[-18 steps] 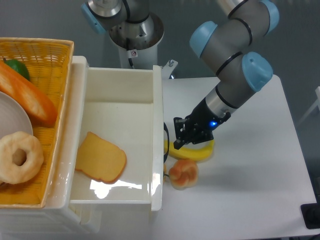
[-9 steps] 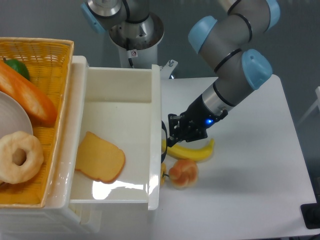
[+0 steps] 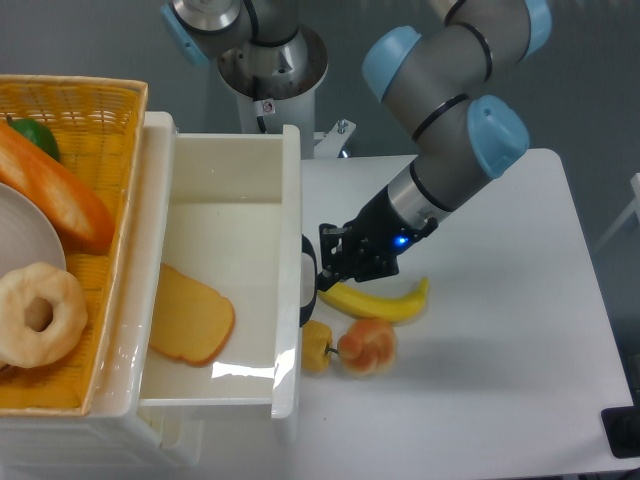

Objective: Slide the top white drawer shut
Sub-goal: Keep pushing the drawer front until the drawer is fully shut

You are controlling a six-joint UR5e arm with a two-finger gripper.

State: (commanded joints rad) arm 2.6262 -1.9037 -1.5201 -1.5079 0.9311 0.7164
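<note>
The top white drawer (image 3: 232, 175) stands partly pulled out of the cabinet, with a slice of toast (image 3: 190, 327) lying inside. Its front panel (image 3: 288, 270) faces right and carries a black loop handle (image 3: 304, 285). My gripper (image 3: 322, 266) is pressed against that front panel right at the handle. Its dark fingers blend with the handle, but they are shut.
A yellow wicker basket (image 3: 95, 100) on the cabinet top holds bread, a doughnut and a plate. On the table just right of the drawer front lie a banana (image 3: 380, 301), a peach-coloured bread roll and a small yellow piece (image 3: 316, 346).
My gripper has moved left, and the drawer front has slid left with it, so the drawer is further in. The small yellow piece beside the drawer now shows.
</note>
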